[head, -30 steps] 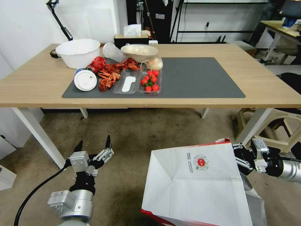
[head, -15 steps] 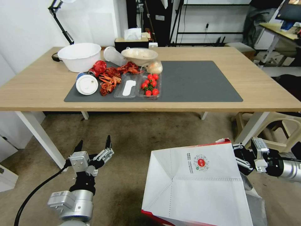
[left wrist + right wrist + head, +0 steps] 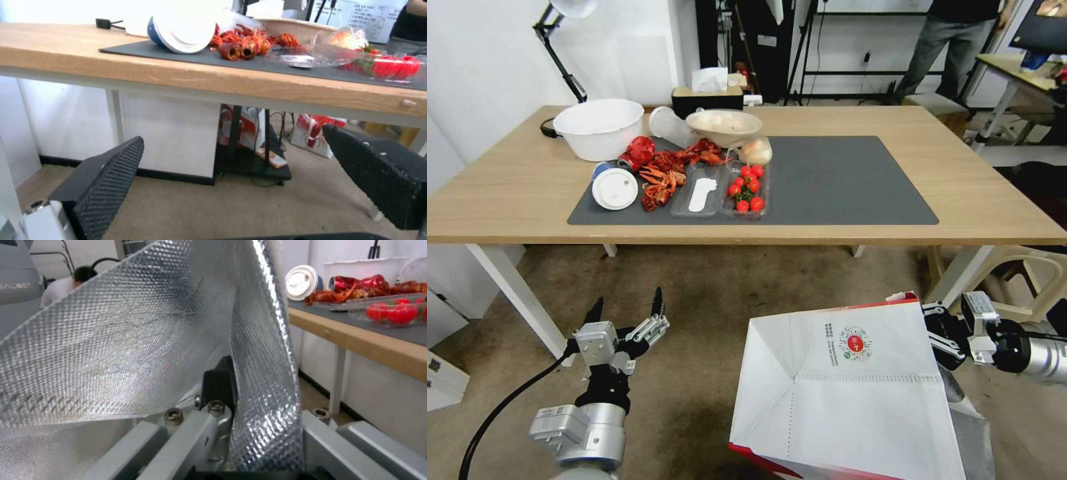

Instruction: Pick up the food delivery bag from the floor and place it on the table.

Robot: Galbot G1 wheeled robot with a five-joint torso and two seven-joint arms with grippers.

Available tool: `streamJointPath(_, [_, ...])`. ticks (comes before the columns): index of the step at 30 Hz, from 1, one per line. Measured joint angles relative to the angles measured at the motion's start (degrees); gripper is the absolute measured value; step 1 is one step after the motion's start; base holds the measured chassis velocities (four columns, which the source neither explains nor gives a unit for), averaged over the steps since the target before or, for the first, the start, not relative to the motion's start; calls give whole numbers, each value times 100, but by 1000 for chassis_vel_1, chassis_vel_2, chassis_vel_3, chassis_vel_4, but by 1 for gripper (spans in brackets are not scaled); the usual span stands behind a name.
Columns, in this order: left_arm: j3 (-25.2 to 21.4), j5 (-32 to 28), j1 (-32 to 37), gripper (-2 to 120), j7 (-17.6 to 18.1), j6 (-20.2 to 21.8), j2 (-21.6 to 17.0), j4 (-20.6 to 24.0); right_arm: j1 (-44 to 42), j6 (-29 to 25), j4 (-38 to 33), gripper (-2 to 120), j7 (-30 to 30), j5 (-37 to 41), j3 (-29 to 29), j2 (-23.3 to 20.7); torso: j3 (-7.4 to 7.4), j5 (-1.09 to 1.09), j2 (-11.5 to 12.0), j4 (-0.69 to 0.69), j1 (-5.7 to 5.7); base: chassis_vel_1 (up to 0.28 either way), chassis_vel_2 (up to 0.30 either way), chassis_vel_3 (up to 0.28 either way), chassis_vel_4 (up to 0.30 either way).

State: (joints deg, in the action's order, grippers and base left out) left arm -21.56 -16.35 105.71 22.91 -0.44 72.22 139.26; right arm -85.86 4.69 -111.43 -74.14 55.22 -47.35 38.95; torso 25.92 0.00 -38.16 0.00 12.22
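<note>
The food delivery bag (image 3: 847, 393), white with red trim and a small round red logo, fills the lower right of the head view, tilted, its bottom cut off by the view's edge. My right gripper (image 3: 939, 335) is shut on its upper right rim. In the right wrist view, the silver foil lining (image 3: 111, 340) folds around a dark finger (image 3: 221, 380). My left gripper (image 3: 626, 308) stands open over the floor (image 3: 720, 293) at lower left, holding nothing. The table (image 3: 507, 200), light wood with a dark grey mat (image 3: 847, 180), stands ahead.
The mat's left half holds a white bowl (image 3: 599, 128), crayfish (image 3: 660, 179), a tray of tomatoes (image 3: 747, 190) and a white lidded cup (image 3: 615, 189). The mat's right half is bare. A white table leg (image 3: 514, 297) stands left; a beige stool (image 3: 1020, 273) sits right.
The table and room have slid lower in the head view, so the camera has moved. Both grippers and the bag keep the same places in the picture.
</note>
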Motion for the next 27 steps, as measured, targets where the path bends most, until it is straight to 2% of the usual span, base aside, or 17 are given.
streamJointPath(27, [-5,27,66,100,-25,-18,-1,41,-28,-7,-32,0,1,1,-13,-3,395,0,-665,0,272,0,0,0,0])
